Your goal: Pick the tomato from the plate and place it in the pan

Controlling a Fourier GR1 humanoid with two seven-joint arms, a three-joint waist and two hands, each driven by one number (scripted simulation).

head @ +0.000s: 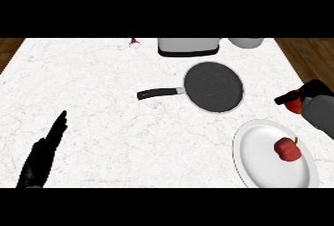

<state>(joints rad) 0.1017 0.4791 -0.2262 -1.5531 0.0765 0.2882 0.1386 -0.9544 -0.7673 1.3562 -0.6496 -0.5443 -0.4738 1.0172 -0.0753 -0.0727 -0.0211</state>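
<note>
1. Right hand (pixel 312 95), right of pan (pixel 214 87), is curling fingers around a red tomato (pixel 295 103).
2. Another red, lumpy piece (pixel 287 149) is sitting on plate (pixel 261 154), below pan.
3. Left hand (pixel 42 154) is resting far left, fingers straight, pressed together.

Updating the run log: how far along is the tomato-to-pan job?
Done: pick looks made. In hand: right robot hand curls round a red tomato, right of the pan. To do: placing; pan holds nothing. Another red item lies on the plate. The left robot hand rests open.

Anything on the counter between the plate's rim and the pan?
No. In the head view, only bare counter separates the plate from the pan.
</note>
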